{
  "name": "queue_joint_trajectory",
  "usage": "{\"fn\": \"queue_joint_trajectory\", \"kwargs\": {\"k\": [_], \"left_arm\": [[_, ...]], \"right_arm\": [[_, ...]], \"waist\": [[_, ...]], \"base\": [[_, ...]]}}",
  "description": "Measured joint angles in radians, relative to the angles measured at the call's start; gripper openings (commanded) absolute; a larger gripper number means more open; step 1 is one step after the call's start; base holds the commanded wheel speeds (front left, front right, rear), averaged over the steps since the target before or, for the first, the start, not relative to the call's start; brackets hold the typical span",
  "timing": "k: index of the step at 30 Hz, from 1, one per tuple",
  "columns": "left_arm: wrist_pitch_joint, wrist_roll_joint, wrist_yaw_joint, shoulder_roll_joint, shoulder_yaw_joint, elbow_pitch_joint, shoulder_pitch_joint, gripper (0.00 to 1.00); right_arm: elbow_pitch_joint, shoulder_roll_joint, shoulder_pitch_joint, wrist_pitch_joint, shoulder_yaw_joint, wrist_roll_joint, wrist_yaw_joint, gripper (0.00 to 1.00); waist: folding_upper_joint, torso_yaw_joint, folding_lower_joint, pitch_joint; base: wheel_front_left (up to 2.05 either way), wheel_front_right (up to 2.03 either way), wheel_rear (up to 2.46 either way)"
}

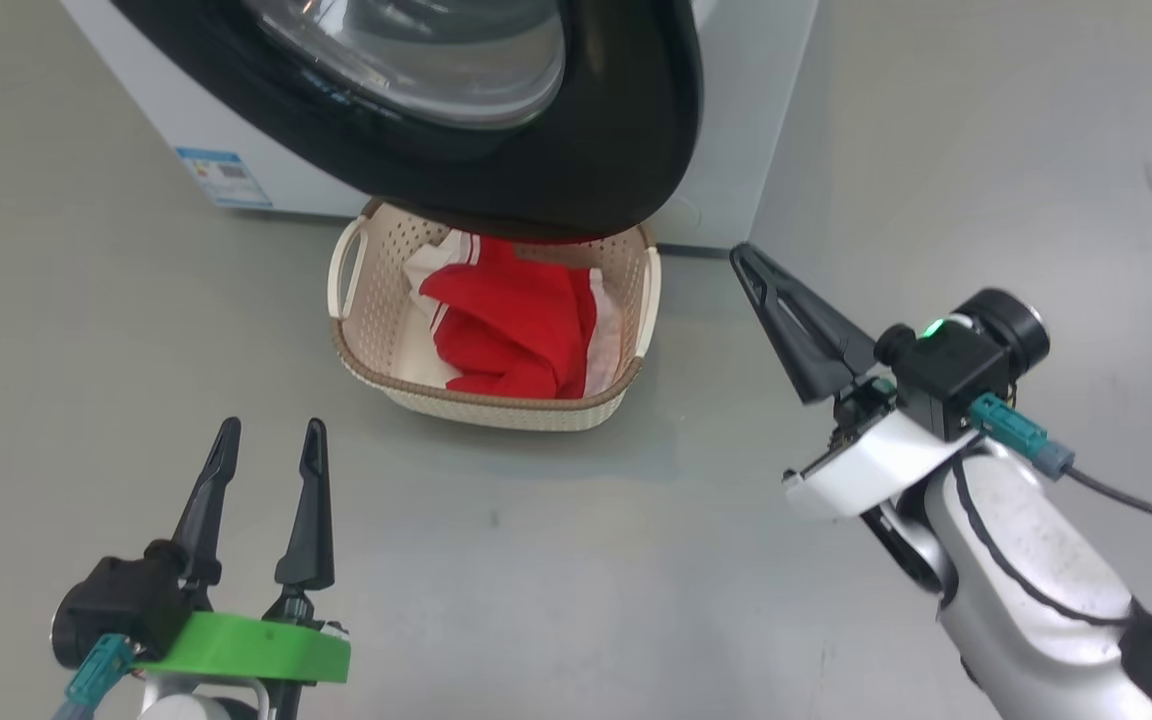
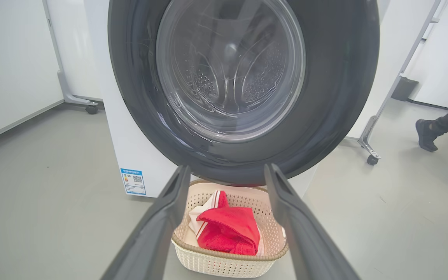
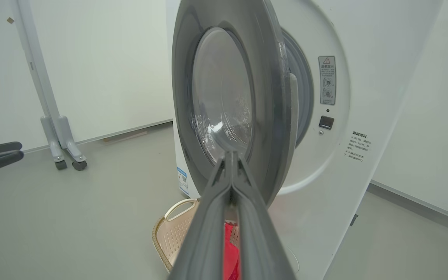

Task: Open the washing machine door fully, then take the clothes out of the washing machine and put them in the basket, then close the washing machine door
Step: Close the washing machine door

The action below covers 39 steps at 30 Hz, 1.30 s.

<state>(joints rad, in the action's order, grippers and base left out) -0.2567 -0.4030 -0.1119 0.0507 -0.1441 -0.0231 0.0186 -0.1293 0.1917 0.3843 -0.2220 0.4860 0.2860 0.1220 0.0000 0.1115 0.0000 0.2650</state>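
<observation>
The washing machine door (image 1: pixel 626 140), black-rimmed with a glass bowl, stands swung out from the white washing machine (image 1: pixel 751 90) and overhangs the basket (image 1: pixel 496 405). Red clothes (image 1: pixel 516 320) with white stripes lie in the cream basket on the floor. My left gripper (image 1: pixel 271 432) is open and empty, low and in front of the basket. My right gripper (image 1: pixel 744 258) is shut on nothing, its tip just right of the basket and near the door's lower right rim. In the right wrist view the shut right gripper (image 3: pixel 230 153) points at the door (image 3: pixel 274 97), which stands ajar. In the left wrist view the open left gripper (image 2: pixel 227 169) frames the clothes (image 2: pixel 228 229).
Grey floor surrounds the machine. A person's foot (image 2: pixel 426 134) is at the far right. Wheeled white frames stand nearby, one (image 2: pixel 371 147) to the right of the machine and another (image 3: pixel 58 147) to its left. The door hangs over the basket's rear edge.
</observation>
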Motion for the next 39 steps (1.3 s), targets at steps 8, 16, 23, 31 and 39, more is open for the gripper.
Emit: {"fn": "queue_joint_trajectory", "kwargs": {"k": [8,16,23,31,39], "left_arm": [[0.0,0.0,-0.001,-0.005,-0.035,0.004,0.058,1.0],[0.0,-0.015,-0.008,-0.009,-0.065,0.002,0.124,1.0],[0.0,-0.071,-0.008,-0.011,-0.072,0.004,0.142,1.0],[0.0,-0.078,-0.008,-0.014,-0.08,0.008,0.175,1.0],[0.0,-0.087,-0.006,-0.017,-0.104,0.008,0.192,1.0]], "right_arm": [[-0.003,0.045,0.14,0.023,0.028,0.005,0.0,0.0],[-0.044,0.123,0.251,0.044,0.04,0.022,0.0,0.0],[-0.066,0.138,0.325,0.052,0.041,0.04,0.0,0.0],[-0.112,0.167,0.407,0.053,0.022,0.049,0.002,0.0],[-0.148,0.187,0.477,0.048,-0.012,0.077,0.009,0.0]], "waist": [[0.0,0.056,0.0,0.085],[0.0,0.133,0.0,0.17],[0.0,0.178,0.0,0.224],[0.0,0.219,0.0001,0.289],[0.0,0.246,0.0001,0.34]], "base": [[0.0,0.0,0.0],[0.0,0.0,0.0],[0.0,0.0,0.0],[0.0,0.0,0.0],[0.0,0.0,0.0]]}}
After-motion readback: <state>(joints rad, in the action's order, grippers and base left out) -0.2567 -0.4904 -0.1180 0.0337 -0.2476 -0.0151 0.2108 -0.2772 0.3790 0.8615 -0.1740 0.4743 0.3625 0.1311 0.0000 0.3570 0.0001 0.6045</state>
